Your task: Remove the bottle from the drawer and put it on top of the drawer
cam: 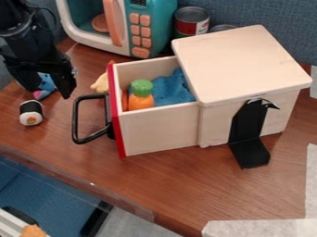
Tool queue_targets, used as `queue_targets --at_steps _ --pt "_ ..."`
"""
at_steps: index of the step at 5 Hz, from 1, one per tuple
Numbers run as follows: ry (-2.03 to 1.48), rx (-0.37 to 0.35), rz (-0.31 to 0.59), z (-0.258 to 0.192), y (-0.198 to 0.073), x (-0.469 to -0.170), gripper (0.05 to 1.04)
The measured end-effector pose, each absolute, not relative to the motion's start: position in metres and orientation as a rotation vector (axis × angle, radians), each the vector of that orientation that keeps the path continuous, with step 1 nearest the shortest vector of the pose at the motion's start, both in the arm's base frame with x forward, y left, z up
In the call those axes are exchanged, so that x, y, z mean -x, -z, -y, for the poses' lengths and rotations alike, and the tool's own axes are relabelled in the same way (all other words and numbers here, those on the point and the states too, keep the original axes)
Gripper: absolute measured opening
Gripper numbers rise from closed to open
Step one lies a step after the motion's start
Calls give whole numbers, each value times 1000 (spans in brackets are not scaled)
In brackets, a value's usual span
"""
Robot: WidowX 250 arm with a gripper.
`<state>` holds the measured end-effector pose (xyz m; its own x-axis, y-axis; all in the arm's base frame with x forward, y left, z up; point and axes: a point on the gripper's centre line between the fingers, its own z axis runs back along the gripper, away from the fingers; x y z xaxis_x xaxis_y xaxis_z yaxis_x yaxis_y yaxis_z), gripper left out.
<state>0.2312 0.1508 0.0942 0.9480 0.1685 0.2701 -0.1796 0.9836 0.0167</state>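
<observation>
The gripper hangs with its fingers spread and seems to pinch nothing. Across the red front from it, the orange and green bottle sits in the open drawer, beside blue cloth. A low approach could snag the handle; a wide pinch could drag cloth along; released tilted on the farther top, the bottle might roll off.
</observation>
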Motion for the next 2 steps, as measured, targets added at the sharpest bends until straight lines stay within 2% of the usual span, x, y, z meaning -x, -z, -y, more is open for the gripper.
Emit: queue_targets --at_steps 1,2 --pt "-181 -19 249 -148 -88 -230 999" --pt "-96 27 255 -119 -105 -243 999"
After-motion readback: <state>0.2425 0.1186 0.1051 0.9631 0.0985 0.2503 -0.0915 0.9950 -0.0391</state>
